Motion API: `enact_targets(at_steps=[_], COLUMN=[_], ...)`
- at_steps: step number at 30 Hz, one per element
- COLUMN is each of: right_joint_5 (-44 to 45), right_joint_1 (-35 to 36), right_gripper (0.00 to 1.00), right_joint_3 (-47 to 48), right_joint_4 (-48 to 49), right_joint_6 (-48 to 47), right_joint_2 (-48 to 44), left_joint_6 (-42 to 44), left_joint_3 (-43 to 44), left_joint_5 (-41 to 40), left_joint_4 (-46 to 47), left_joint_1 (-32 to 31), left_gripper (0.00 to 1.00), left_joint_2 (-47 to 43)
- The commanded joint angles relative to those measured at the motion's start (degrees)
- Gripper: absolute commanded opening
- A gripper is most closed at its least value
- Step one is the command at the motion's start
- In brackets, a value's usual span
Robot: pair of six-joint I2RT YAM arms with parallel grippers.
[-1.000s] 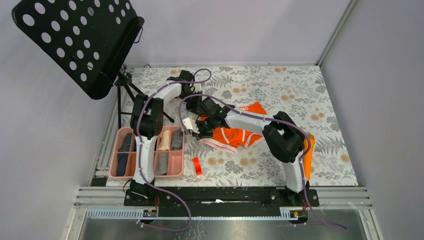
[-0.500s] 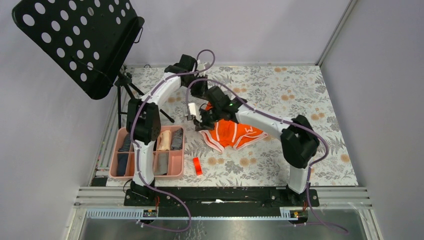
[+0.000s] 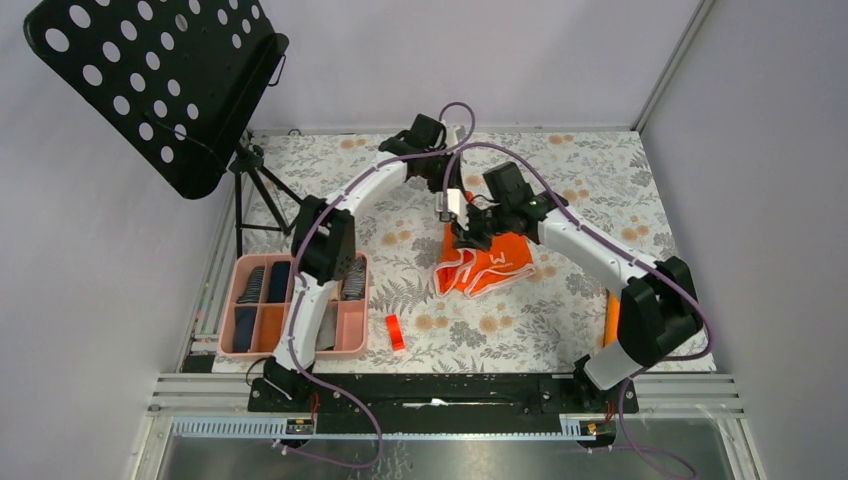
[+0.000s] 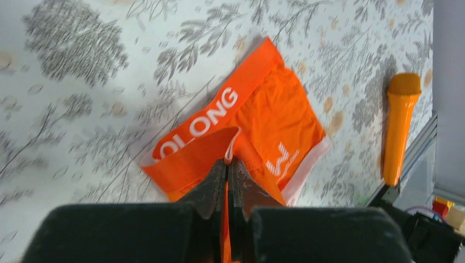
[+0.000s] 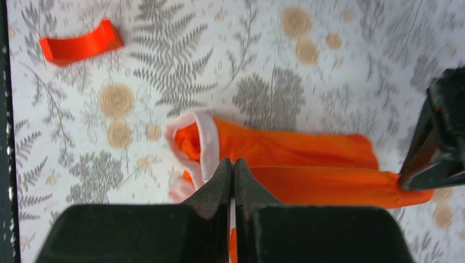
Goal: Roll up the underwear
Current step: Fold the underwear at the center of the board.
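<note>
The bright orange underwear [image 3: 482, 268] lies partly lifted on the floral table, its lettered waistband [image 4: 204, 121] towards the back. My left gripper [image 3: 450, 218] is shut on a raised fold of it [image 4: 227, 160], with orange cloth showing between the fingers. Close beside it, my right gripper [image 3: 468, 240] is shut on the white-trimmed hem [image 5: 232, 162]. The underwear [image 5: 307, 159] stretches to the right in the right wrist view, where the left fingers [image 5: 436, 137] show at the edge.
A pink tray [image 3: 237, 300] at the front left holds rolled garments, one striped grey [image 3: 353, 283]. A small red block [image 3: 395, 331] lies beside it. A long orange cylinder [image 4: 399, 126] rests at the right. A black music stand [image 3: 160, 80] looms at the back left.
Both arms have swung to the right and back, lifting part of the orange underwear near the middle of the table. Both grippers stayed shut on it.
</note>
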Motion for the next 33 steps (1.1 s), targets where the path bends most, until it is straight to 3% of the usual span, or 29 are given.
enact_targets(at_steps=[1, 13, 25, 33], right_joint_5=[0.86, -0.81, -3.52, -1.29], right_joint_1=[-4.14, -17.33, -18.53, -18.95], right_gripper=[0.0, 0.0, 0.0, 0.0], right_joint_3=[-5.38, -11.68, -10.09, -11.69], right_joint_4=[-3.55, -3.52, -2.96, -4.15], right_joint_6=[-3.57, -1.91, 6.92, 7.66], right_joint_2=[-5.85, -9.66, -13.96, -15.83], left_joint_6=[-4.12, -5.18, -7.68, -8.14], left_joint_3=[6.93, 14.38, 14.49, 14.63], left_joint_5=[-3.0, -4.67, -1.49, -2.41], left_joint_4=[7.41, 15.06, 18.79, 20.13], left_joint_1=[-2.41, -6.39, -7.36, -7.35], left_gripper=[0.0, 0.0, 0.0, 0.0], left_joint_2=[3.32, 9.41, 7.97, 8.82])
